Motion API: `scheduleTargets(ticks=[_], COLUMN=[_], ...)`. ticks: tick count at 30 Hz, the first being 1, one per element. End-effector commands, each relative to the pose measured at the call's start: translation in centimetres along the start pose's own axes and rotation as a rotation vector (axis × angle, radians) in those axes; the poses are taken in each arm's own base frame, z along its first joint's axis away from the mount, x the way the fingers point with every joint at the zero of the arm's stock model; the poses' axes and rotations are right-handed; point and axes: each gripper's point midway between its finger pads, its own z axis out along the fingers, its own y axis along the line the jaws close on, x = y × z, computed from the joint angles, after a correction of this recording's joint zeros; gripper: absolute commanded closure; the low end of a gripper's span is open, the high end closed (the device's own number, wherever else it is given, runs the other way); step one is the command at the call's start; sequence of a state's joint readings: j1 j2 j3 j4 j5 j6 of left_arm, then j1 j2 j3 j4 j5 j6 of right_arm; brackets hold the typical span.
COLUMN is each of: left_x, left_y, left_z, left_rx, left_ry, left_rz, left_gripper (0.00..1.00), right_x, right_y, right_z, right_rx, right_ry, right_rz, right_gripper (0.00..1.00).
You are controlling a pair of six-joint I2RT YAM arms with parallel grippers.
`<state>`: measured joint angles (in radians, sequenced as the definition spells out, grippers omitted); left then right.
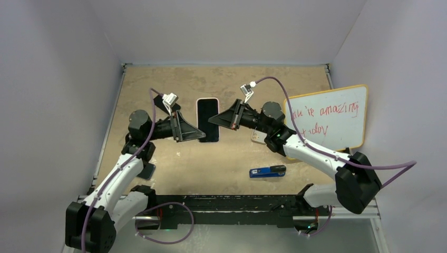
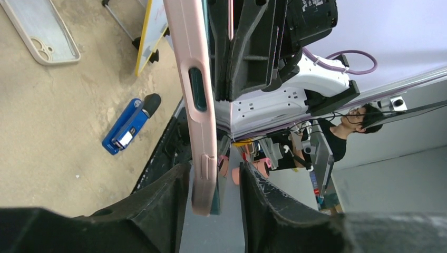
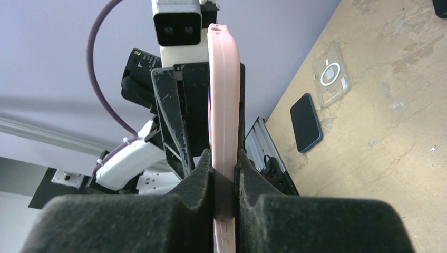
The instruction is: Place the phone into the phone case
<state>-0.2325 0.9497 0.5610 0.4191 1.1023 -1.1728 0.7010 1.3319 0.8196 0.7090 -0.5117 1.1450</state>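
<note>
**Seat the last edge before letting go**

The left arm [image 1: 124, 171] reaches in from 8 o'clock. The left jaws straddle the near corner of the phone [image 1: 207, 120], one finger against the back of the pink case [image 2: 196, 63]. A sliver of gap shows on the screen side, so they look open rather than clamped. Phone and case hang together above the middle of the worktop [image 1: 158, 84], screen up. The right arm [image 1: 316, 153] comes in from 4 o'clock, and the right jaws are closed on the case's right edge, both fingers flat against it.

The phone looks mostly seated, though in the left wrist view its dark edge seems to stand a little proud of the pink rim near the left jaws. To finish well, I'd hold the right grip firm as the anchor. Then close the left jaws squarely across screen and back at that corner until the rim laps over. Off-centre pressure could pop the opposite edge.

A whitish case [image 1: 258, 136] lies under the right arm and a blue tool [image 1: 268, 171] at 5 o'clock. A whiteboard [image 1: 327, 118] at 3 o'clock carries red handwriting — "amazing" reads clearly, the rest is partly hidden. No brand is legible.
</note>
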Motion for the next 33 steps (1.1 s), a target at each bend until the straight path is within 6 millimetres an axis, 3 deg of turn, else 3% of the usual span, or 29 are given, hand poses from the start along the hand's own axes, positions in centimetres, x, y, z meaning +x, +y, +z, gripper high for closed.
scheduleTargets(ticks=[1,5,6,9,10,12,15,17,18,20,21,26,29,33], left_x=[0.2,0.1,0.1,0.1,0.0,0.0,-0.2,-0.1,-0.1,-0.1,-0.2,-0.9,-1.8,-3.2], left_y=[-1.4,-1.3,-1.1,-0.1,0.2,0.8,1.8,2.6,2.9,3.1,3.0,2.0,1.4,0.6], left_z=[-0.2,-0.3,-0.3,-0.2,-0.2,-0.2,-0.4,-0.6,-0.7,-0.7,-0.7,-0.8,-1.0,-0.7], left_rx=[0.007,-0.008,-0.015,-0.054,-0.067,-0.104,-0.178,-0.23,-0.246,-0.252,-0.248,-0.254,-0.261,-0.246], left_ry=[0.008,-0.013,-0.018,-0.021,-0.021,-0.024,-0.02,-0.008,-0.004,-0.001,-0.004,-0.029,-0.067,-0.109], left_rz=[0.05,0.032,0.028,0.008,0.008,0.011,0.029,0.027,0.027,0.027,0.028,0.03,0.014,0.016], left_gripper=[0.56,0.59,0.64,0.96,1.0,1.0,1.0,1.0,1.0,1.0,0.98,0.62,0.53,0.52], right_x=[-3.1,-3.5,-3.6,-3.7,-3.7,-3.5,-3.2,-3.0,-3.0,-2.8,-2.8,-2.2,-1.7,-1.0], right_y=[4.9,4.7,4.7,4.5,4.4,4.4,4.1,4.1,4.2,4.0,4.0,4.0,3.7,3.4], right_z=[-0.4,-0.4,-0.5,-0.5,-0.5,-0.4,-0.5,-0.6,-0.7,-0.7,-0.7,-0.9,-1.3,-2.0], right_rx=[-0.13,-0.117,-0.115,-0.109,-0.105,-0.1,-0.092,-0.09,-0.09,-0.083,-0.082,-0.091,-0.077,-0.079], right_ry=[-0.136,-0.156,-0.159,-0.164,-0.163,-0.15,-0.135,-0.127,-0.126,-0.12,-0.117,-0.087,-0.08,-0.07], right_rz=[-0.071,-0.065,-0.065,-0.063,-0.067,-0.075,-0.079,-0.082,-0.085,-0.092,-0.095,-0.112,-0.124,-0.112], right_gripper=[1.0,1.0,1.0,1.0,1.0,0.97,0.76,0.72,0.74,0.92,1.0,1.0,1.0,1.0])
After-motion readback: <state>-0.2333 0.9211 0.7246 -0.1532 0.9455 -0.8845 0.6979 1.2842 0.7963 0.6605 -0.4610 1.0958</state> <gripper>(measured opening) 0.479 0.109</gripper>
